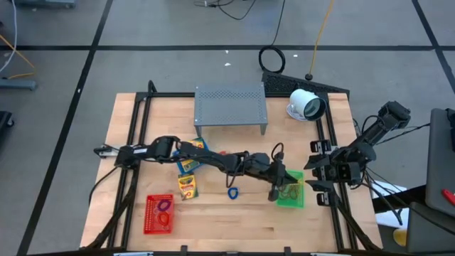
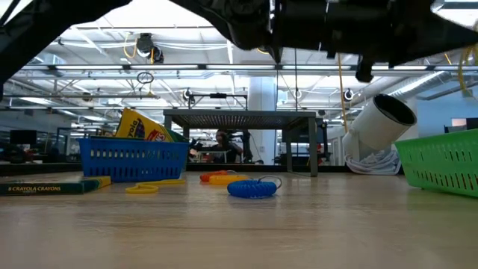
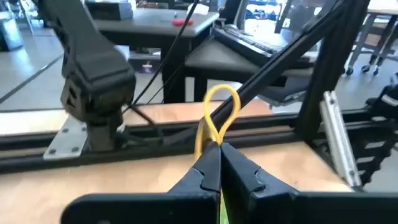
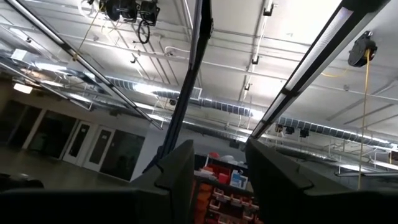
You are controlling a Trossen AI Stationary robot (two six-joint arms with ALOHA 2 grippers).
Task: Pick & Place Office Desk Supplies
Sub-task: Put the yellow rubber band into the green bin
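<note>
The left gripper [image 3: 217,149] reaches across the table over the small green rectangular plastic basket [image 1: 291,190], its fingers pressed together on a thin yellow rubber-band loop [image 3: 216,115], likely held there so the loop can drop in; the loop stands up from the fingertips, clear of the wooden table [image 1: 234,220]; the right gripper [image 4: 214,165] waits at the table's right edge, fingers spread, holding nothing.
</note>
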